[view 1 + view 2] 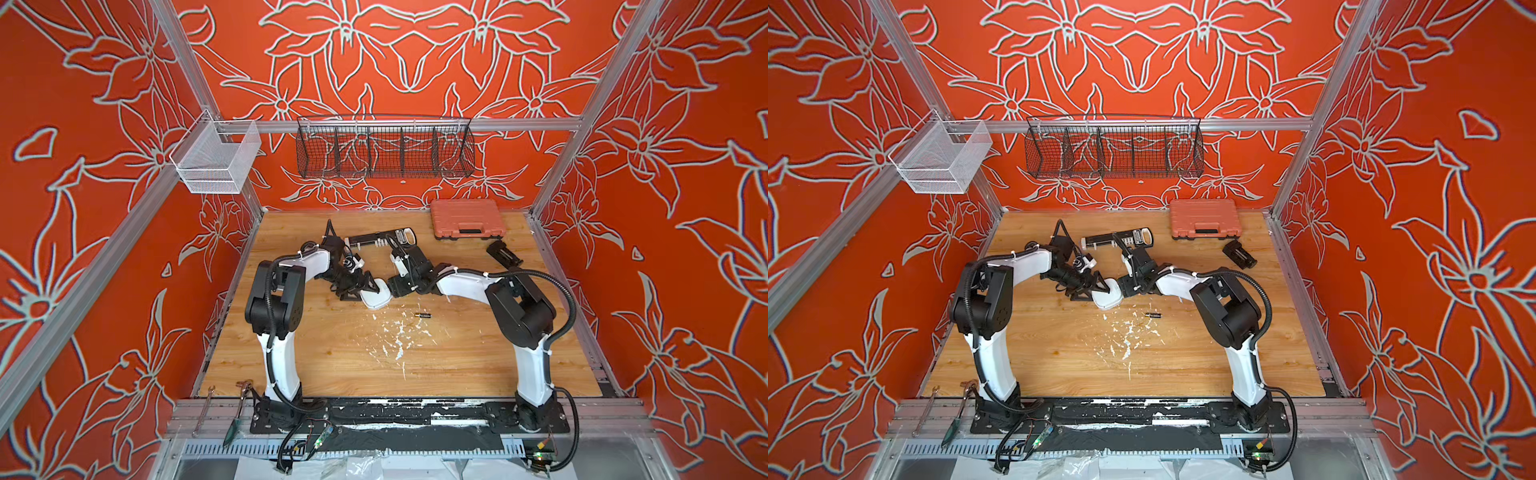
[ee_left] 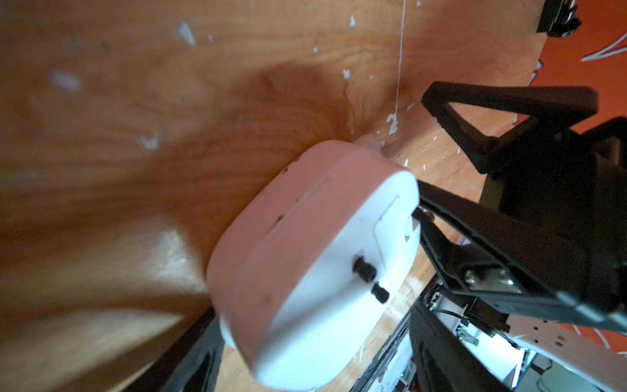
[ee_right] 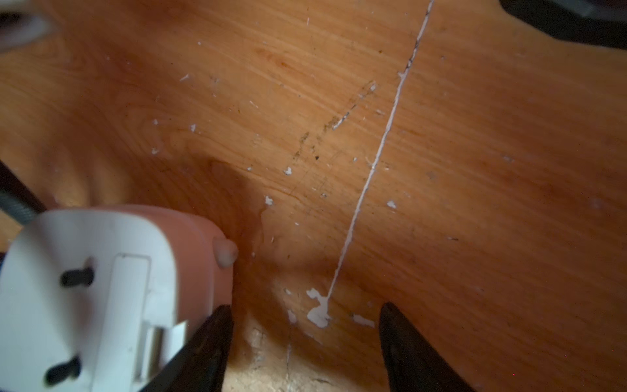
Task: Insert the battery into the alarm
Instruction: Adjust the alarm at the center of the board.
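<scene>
1. The left gripper [image 1: 367, 289] has its jaws spread wide on either side of the alarm; in the left wrist view a sliver of wood shows between the alarm and one jaw, so I judge it bracketed, not clamped.
2. The alarm [image 1: 376, 297] lies near the middle of the surface [image 1: 332, 357], back upward; two black knobs [image 3: 76, 276] and a rectangular recess [image 3: 129, 298] show, with a metal contact [image 3: 156, 339] at one end; I cannot tell whether a cover is fitted.
3. The right gripper [image 3: 305, 310] has its jaws spread with nothing between them; one jaw sits just against the alarm's edge beside the recess.
4. The battery [image 1: 423, 316] lies loose on the surface, near the alarm on its right and toward the arm bases; neither arm touches it.
5. I read this step as squaring up the alarm; insertion has not begun.
6. Next, I judge the right arm must back off and pinch the battery across its body; it may roll, so a centred approach matters; the left jaws should close on the alarm to steady it.
</scene>
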Tool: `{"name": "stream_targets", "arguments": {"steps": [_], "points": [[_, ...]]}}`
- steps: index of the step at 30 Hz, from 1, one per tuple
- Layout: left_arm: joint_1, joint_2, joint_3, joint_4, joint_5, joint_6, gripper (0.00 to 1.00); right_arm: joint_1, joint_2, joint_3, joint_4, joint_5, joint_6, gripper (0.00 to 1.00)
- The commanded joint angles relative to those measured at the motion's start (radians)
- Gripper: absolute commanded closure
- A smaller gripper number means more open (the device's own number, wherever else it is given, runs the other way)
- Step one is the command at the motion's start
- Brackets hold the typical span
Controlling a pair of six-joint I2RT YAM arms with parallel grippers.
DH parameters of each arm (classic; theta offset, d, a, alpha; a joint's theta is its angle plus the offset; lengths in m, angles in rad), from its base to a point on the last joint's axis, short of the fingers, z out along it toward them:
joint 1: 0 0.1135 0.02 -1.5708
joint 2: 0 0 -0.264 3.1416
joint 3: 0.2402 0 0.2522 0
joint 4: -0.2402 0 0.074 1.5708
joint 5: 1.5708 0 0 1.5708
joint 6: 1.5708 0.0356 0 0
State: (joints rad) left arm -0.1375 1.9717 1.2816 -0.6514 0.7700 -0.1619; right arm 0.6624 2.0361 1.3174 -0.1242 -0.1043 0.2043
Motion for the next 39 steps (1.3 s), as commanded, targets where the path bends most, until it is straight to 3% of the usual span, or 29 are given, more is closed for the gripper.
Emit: {"name": "stream_targets", "arguments": {"steps": [1, 7, 10, 15, 24, 28, 34, 39], "points": [[-0.004, -0.056, -0.049, 0.106, 0.018, -0.076, 0.17, 0.008, -0.024, 0.006, -0.072, 0.022, -0.066, 0.29], [-0.004, -0.153, -0.089, 0.208, -0.117, -0.191, 0.17, 0.006, -0.108, -0.02, -0.114, 0.015, -0.016, 0.3], [-0.005, -0.155, -0.063, 0.222, -0.088, -0.218, 0.17, 0.009, -0.116, -0.025, -0.108, -0.036, 0.027, 0.3], [-0.023, -0.115, -0.021, 0.177, -0.077, -0.223, 0.17, 0.012, -0.069, -0.035, -0.075, -0.001, 0.066, 0.3], [-0.024, -0.255, -0.073, 0.099, -0.326, -0.264, 0.1, 0.041, -0.071, -0.08, -0.037, -0.018, 0.112, 0.31], [-0.024, -0.284, -0.116, 0.129, -0.3, -0.281, 0.1, 0.067, -0.11, -0.141, 0.025, -0.049, 0.126, 0.31], [-0.011, -0.269, -0.073, 0.089, -0.282, -0.247, 0.15, 0.081, -0.148, -0.198, 0.1, -0.108, 0.132, 0.31], [0.016, -0.292, -0.087, 0.097, -0.256, -0.24, 0.23, 0.06, -0.195, -0.157, -0.014, -0.039, 0.161, 0.33]]}}
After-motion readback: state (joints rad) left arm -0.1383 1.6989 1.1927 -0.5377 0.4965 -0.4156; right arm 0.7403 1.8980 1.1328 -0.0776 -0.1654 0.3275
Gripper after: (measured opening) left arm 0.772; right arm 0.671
